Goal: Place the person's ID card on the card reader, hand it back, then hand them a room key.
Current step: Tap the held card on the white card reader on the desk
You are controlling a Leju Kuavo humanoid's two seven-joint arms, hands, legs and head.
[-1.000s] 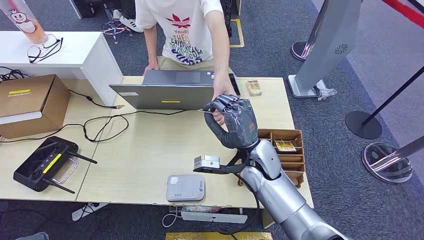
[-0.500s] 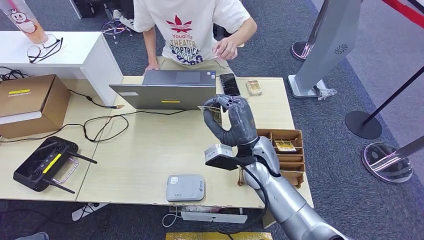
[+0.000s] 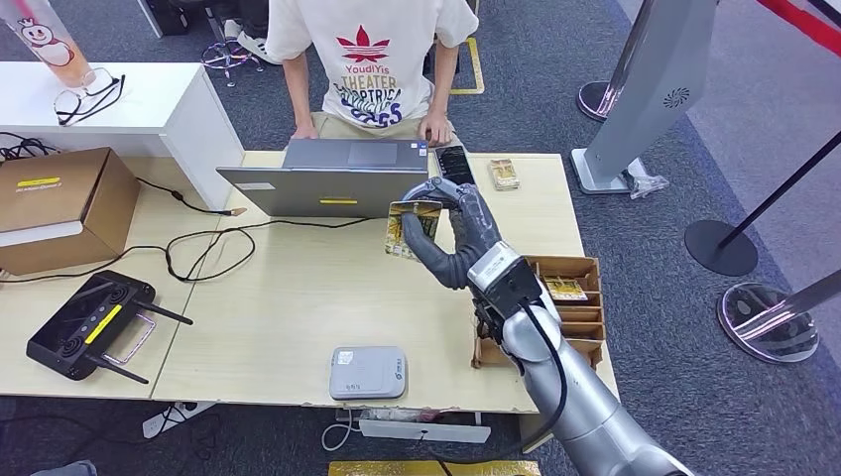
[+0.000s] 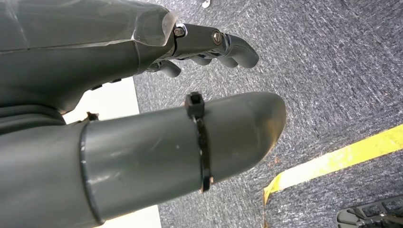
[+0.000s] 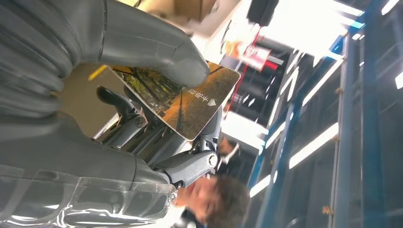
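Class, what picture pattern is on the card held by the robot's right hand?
A golden-brown tree-lined scene on the card, best seen in the right wrist view.

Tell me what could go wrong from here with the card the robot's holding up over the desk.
1. The card is only pinched near one end by the right robot hand, thumb on its face, so it might slip and drop onto the table.
2. The card reader sits at the near table edge, so the hand must travel back and turn the card flat; it could land off the reader.
3. The laptop is close beside the raised hand; a careless swing might clip it.
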